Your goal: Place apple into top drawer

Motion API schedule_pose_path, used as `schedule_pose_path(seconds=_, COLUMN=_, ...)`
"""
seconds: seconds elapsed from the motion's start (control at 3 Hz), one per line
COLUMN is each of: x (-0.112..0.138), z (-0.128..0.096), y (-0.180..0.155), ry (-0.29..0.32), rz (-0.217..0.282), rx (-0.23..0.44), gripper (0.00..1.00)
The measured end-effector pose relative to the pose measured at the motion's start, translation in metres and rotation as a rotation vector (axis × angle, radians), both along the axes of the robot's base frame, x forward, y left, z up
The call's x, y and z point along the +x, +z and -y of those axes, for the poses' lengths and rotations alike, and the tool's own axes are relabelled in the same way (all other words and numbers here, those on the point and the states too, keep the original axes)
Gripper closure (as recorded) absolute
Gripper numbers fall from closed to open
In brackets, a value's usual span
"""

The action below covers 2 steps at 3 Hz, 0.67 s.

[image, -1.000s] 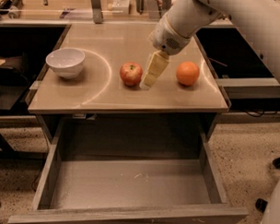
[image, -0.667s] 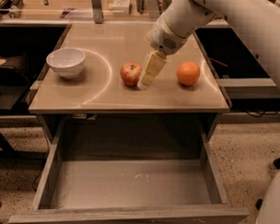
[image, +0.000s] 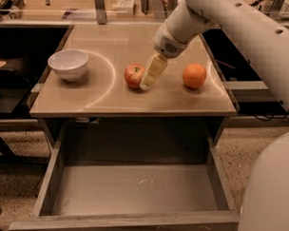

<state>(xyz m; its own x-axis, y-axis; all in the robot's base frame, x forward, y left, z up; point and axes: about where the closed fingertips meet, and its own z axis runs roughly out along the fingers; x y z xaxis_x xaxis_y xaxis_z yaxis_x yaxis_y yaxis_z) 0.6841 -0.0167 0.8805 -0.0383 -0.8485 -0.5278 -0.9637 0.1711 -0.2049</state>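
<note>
A: Where is the apple sitting right now?

B: The apple (image: 133, 75), small and red with yellowish patches, is resting on the tan countertop (image: 111, 99), near the middle. It is not yet in the drawer.

A: And the top drawer?

B: The top drawer (image: 132, 188) is standing pulled all the way out below the counter's front edge. Its grey bottom is showing, with nothing lying in it. So the opening part is looking finished.

A: What is the robot doing?

B: A white arm (image: 233, 25) is reaching in from the upper right. Its pale gripper (image: 149, 77) is angling downward and is touching, or very nearly touching, the apple's right side. I cannot tell whether the gripper is spread or closed, but it is not grasping the fruit.

A: Is the apple being lifted?

B: No, it is sitting flat on the surface.

A: Anything else nearby?

B: An orange (image: 194, 75) is lying to the right of the gripper, apart from the apple. A white bowl (image: 68, 64) is sitting well to the left.

A: So how far along is this?

B: I am judging it as early. The grasp, the lift, the carry forward over the open drawer and the release are all remaining.
</note>
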Motion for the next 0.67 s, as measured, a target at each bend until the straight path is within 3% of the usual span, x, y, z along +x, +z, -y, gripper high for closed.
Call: schedule_pose_path(seconds=0.67, x=0.000, z=-0.010, y=-0.011, ry=0.026, rz=-0.004, rx=0.019, gripper=0.00)
